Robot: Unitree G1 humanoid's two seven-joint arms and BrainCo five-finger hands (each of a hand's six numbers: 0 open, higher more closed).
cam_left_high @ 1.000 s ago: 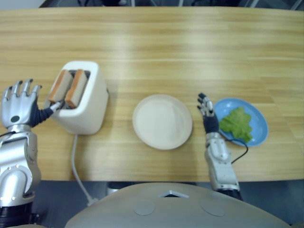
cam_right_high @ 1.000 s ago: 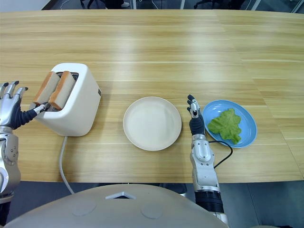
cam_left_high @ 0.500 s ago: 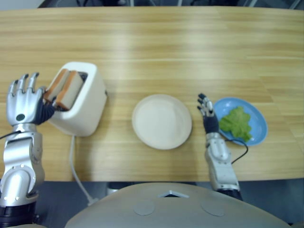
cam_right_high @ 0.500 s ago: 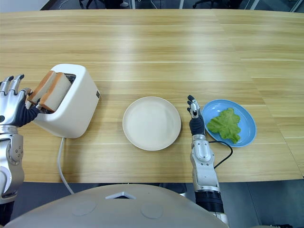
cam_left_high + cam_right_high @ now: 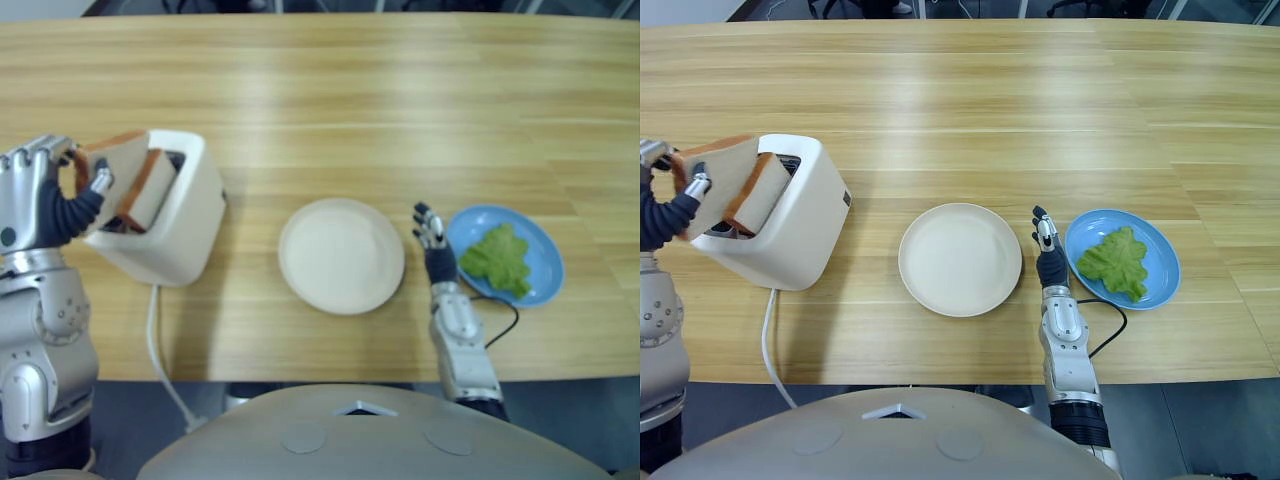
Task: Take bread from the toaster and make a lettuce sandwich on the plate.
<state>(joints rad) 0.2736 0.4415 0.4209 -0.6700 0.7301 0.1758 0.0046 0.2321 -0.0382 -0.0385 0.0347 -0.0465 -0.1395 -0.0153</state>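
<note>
Wooden table, left edge: your left hand (image 5: 30, 200), spread beside toaster (image 5: 185, 220) a second ago, now clamps outer bread slice (image 5: 725, 165); toaster stays upright. Right hand (image 5: 432, 232) flat, empty, between plate (image 5: 342, 255) and lettuce (image 5: 497, 258). Extraction begun; ease slice straight up.

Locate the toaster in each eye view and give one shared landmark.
Left eye view: toaster at left, left robot hand gripping a bread slice at its slot.
Right eye view: toaster nearer the left edge, same grip.
Shared landmark: cream plate, bare, just right of the toaster in both.
</note>
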